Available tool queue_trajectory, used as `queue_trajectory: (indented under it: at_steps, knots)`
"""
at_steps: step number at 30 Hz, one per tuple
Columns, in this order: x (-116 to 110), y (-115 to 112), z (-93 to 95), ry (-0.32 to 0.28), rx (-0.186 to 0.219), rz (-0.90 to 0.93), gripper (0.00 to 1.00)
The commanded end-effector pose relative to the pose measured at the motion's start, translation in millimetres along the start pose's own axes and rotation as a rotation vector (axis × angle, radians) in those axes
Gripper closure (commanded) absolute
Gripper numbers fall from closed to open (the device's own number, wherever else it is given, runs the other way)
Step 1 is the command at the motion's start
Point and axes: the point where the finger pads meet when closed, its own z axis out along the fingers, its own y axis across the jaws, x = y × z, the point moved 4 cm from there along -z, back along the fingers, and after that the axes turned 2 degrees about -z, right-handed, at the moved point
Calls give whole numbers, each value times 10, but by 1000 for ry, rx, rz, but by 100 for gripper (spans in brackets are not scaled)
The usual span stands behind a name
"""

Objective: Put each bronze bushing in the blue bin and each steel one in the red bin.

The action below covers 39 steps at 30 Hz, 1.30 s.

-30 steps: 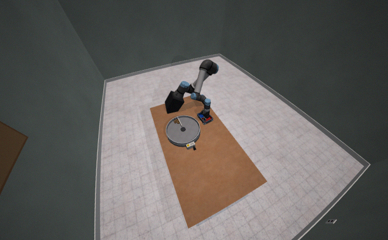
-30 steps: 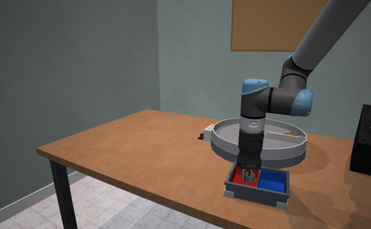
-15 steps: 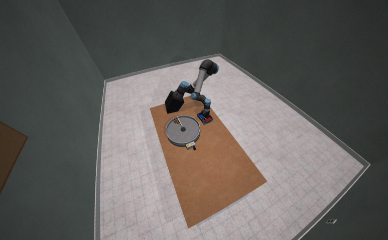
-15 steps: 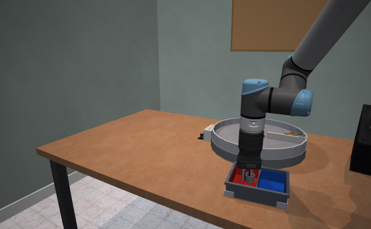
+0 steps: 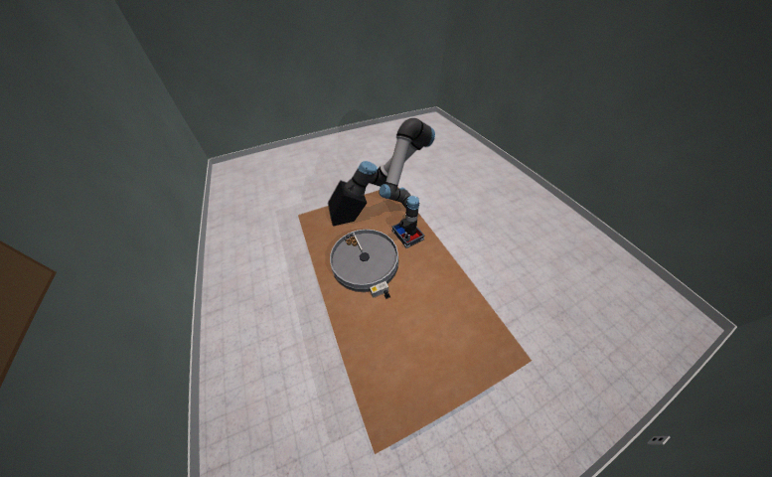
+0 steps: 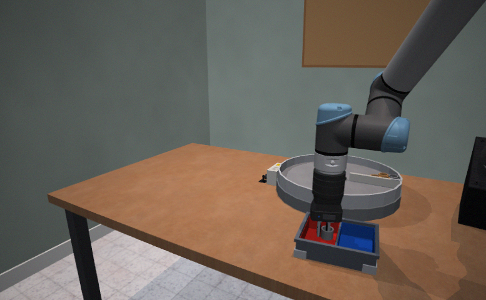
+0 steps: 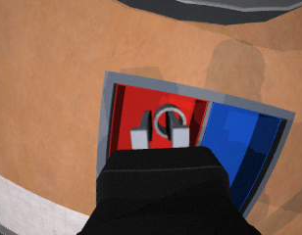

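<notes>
My hand [image 5: 407, 232] [image 6: 323, 234] [image 7: 158, 119] is part-open in the red bin [image 5: 416, 236] [image 6: 308, 234] [image 7: 128, 105], gripping nothing that I can see. One steel bushing [image 6: 327, 234] [image 7: 184, 117], upright around one finger: looks done. Blue bin [image 5: 400, 230] [image 6: 356, 239] [image 7: 225, 132], 3 o'clock in wrist view: none visible. Left: turntable [image 5: 372, 274] [image 6: 301, 194] [image 7: 229, 16] cluster [image 5: 351, 240] [image 6: 383, 175], 11 o'clock from above, bronze plus steel, too small to count.
</notes>
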Motion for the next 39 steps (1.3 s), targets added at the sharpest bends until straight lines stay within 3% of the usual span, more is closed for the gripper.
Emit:
queue_trajectory:
  at_steps: [1, 39]
  knots:
    - [0, -4, -4, 0, 1, 0, 58]
    - [9, -9, -133, 0, 1, 0, 58]
